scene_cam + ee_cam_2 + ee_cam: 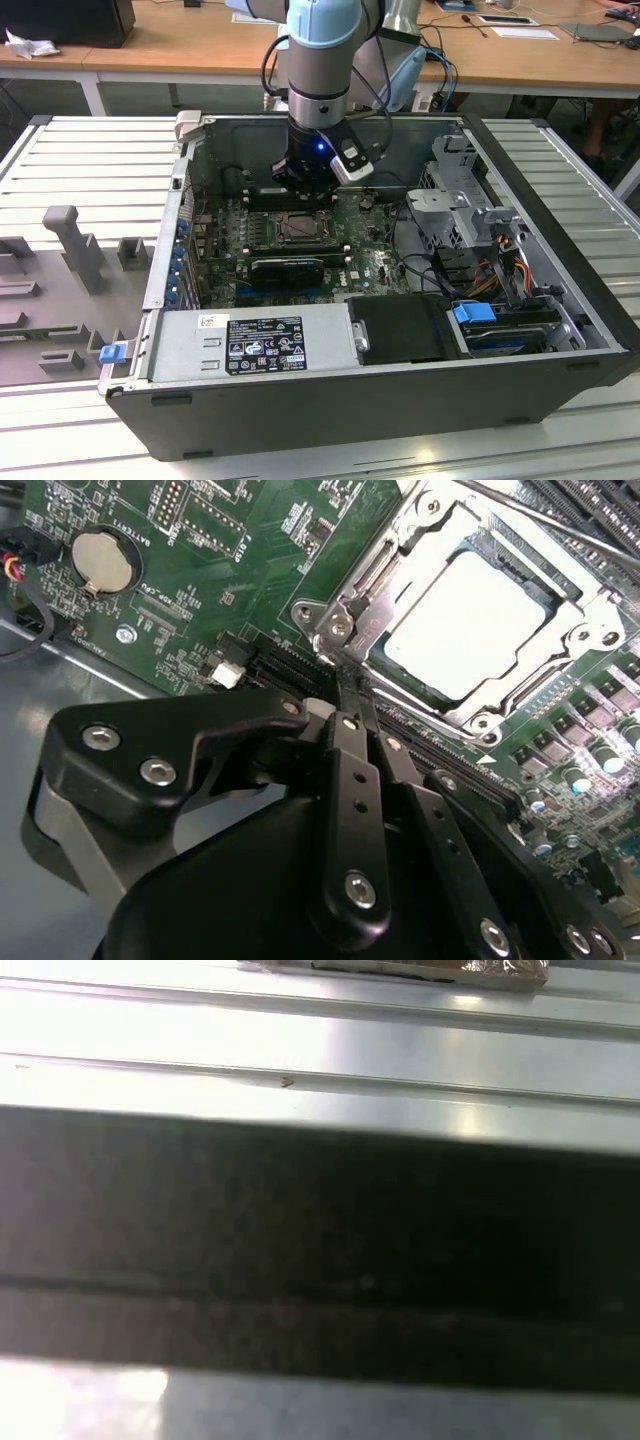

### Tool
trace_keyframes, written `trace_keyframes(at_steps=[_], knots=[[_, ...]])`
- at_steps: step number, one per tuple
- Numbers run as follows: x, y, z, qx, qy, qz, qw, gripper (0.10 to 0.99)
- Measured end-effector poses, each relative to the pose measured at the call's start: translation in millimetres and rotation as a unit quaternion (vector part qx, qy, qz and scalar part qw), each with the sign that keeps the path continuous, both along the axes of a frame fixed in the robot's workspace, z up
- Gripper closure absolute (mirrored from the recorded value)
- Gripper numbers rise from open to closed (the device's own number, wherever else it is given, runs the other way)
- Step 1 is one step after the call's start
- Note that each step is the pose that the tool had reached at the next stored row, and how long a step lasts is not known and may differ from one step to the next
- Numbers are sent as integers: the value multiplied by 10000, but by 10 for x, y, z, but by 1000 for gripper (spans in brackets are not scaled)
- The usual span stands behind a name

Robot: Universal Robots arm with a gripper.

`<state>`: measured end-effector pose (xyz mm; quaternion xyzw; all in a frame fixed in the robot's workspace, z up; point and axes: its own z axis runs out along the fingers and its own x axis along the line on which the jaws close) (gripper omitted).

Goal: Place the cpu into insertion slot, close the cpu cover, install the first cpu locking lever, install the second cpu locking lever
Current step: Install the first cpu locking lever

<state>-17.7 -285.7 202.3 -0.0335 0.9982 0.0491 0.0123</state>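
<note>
The cpu (465, 625), a pale silvery square, lies in the socket on the green motherboard (200, 600). The cpu cover (400, 550), a grey metal frame, lies flat around it. A thin metal locking lever (545, 522) runs along the socket's far side, and I cannot tell whether it is latched. My gripper (352, 685) is shut with nothing between its black fingers (350, 770); the tips stand just off the socket's near corner. In the exterior view the gripper (303, 195) hangs inside the open computer case, right above the socket (300, 228).
A long black card (285, 268) lies next to the socket toward the case's front. The power supply (255, 345) fills the front, and a drive cage (465, 200) with cables stands at the exterior view's right. A coin battery (100, 562) sits on the board.
</note>
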Motion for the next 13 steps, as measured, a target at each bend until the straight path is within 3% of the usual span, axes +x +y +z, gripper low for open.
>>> trace_keyframes(at_steps=[3, 13], knots=[[0, -1, 113, -6, 2, 1, 10000, 980], [0, -71, 121, -8, 2, 1, 10000, 980]])
